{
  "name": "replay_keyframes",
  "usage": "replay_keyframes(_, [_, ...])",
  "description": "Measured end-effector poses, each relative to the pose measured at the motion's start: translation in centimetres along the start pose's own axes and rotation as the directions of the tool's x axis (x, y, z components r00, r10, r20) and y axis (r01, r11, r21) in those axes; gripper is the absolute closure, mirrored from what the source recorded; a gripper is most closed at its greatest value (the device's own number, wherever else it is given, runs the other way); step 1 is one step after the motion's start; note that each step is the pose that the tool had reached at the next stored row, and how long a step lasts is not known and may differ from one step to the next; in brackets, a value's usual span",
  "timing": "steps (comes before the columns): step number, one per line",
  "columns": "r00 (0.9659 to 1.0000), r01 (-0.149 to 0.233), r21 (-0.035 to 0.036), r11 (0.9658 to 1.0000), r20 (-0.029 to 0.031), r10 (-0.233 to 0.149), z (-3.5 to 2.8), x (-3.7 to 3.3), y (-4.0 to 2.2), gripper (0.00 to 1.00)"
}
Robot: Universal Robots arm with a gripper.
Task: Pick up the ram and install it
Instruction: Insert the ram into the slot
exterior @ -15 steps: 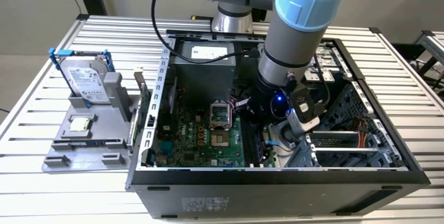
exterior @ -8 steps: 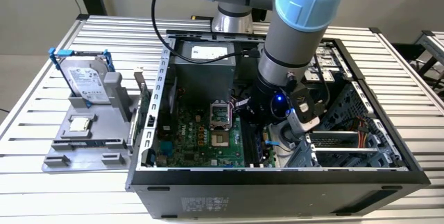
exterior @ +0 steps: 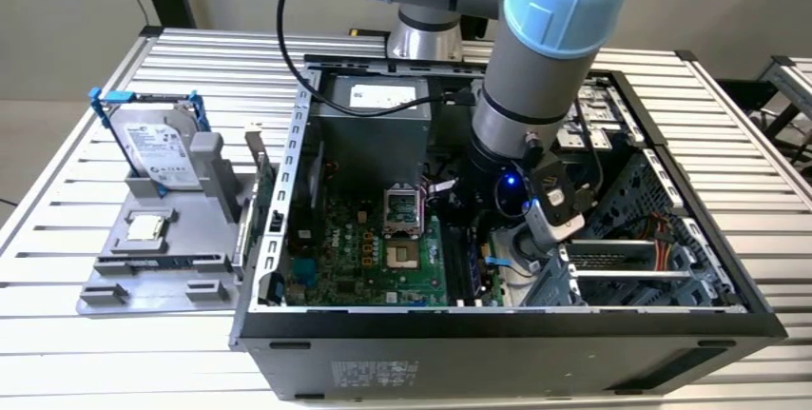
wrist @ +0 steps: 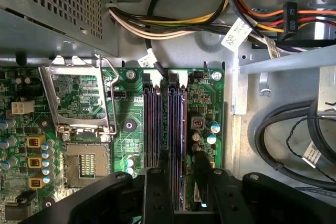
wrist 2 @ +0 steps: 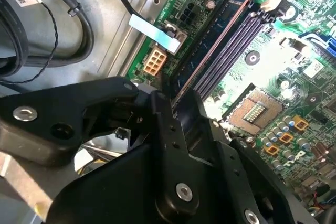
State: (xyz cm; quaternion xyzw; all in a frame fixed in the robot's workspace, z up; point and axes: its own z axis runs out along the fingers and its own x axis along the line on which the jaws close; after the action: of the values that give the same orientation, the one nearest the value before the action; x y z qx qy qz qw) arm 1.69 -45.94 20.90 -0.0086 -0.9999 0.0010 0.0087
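Inside the open computer case (exterior: pixel 710 239), our gripper (wrist 2: pixel 170 103) is open over the ram (wrist 2: pixel 210 45) in the motherboard slots (wrist: pixel 165 124); we should keep it square, pressing evenly.

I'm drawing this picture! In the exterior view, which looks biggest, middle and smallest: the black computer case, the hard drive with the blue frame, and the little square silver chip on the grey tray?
1. The computer case looks biggest by far.
2. The hard drive comes next.
3. The square chip looks smallest.
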Motion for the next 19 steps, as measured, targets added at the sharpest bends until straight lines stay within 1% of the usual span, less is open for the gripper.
replay_keyframes(1, [1.0, 0.0, 0.0, 1.0, 0.0001, 0.0, -0.22, 0.0, 0.0, 0.0])
replay_keyframes(8, [1.0, 0.0, 0.0001, 1.0, 0.0, 0.0, -3.37, 0.06, -0.01, 0.0])
replay_keyframes(11, [1.0, 0.0, 0.0002, 1.0, 0.0, 0.0, -4.47, 0.08, -0.02, 0.0])
replay_keyframes(12, [1.0, 0.0, 0.0002, 1.0, 0.0, 0.0, -4.62, 0.08, -0.02, 0.0])
replay_keyframes(16, [1.0, 0.0, -0.0001, 1.0, 0.0, 0.0, -4.61, 0.1, -0.01, 0.0])
replay_keyframes(17, [1.0, 0.0, -0.0001, 1.0, 0.0, 0.0, -4.61, 0.1, -0.01, 1.0])
replay_keyframes(19, [1.0, 0.0, 0.0, 1.0, 0.0, 0.0, -4.61, 0.11, -0.01, 1.0])
